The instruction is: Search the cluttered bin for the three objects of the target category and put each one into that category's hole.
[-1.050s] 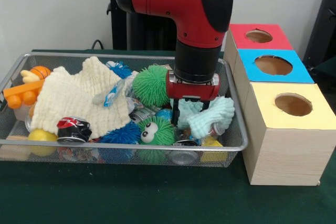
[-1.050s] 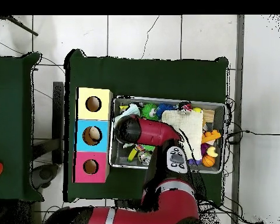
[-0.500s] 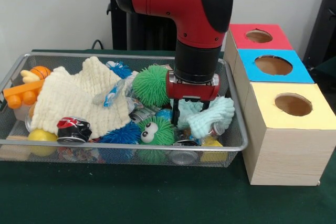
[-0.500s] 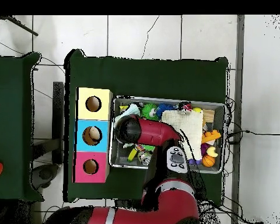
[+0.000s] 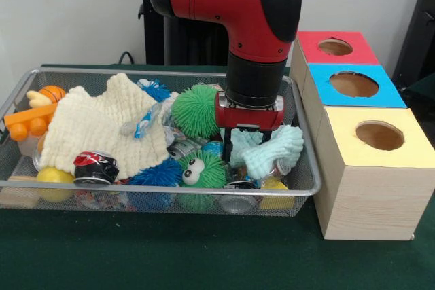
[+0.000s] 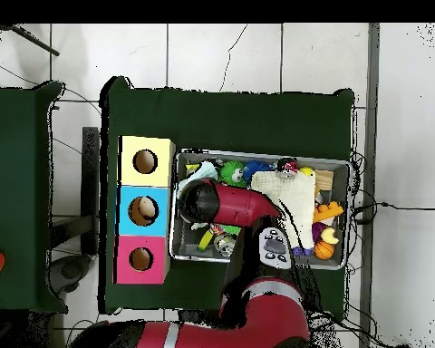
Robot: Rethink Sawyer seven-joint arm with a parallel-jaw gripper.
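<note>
Eyes on the mint-green cloth (image 5: 272,151), bunched at the right end of the wire bin (image 5: 156,188). It looks like the pick here, though the target category is my guess. The tool (image 5: 247,142) is down in its folds, at about 9 o'clock on the bundle. Whether it is spread or pinching the fabric, I cannot tell; the cloth and the wrist hide the business end. The arm drops almost vertically, which I judge is to get between close neighbours without raking them.

And the neighbours are close. At 10 o'clock from the tool sits a green spiky ball (image 5: 196,110), just beside the wrist. At 8 o'clock is a green googly-eyed toy (image 5: 202,170), with a blue spiky ball (image 5: 158,174) touching it on the far side. Metal cans lie under and around the cloth, so a lift could drag one up.

Further out at 9 o'clock, a big cream cloth (image 5: 102,130) drapes the bin's left half, likely hiding more. A crushed can (image 5: 95,166) rests at its lower edge, and an orange toy (image 5: 37,115) is in the far corner.

At 3 o'clock, outside the bin on the green bench (image 5: 204,256), stand the boxes: yellow box (image 5: 370,168) nearest the camera, then blue box (image 5: 353,85), then red box (image 5: 334,47). Each has a hole on top, and the bin's rim stands between.
</note>
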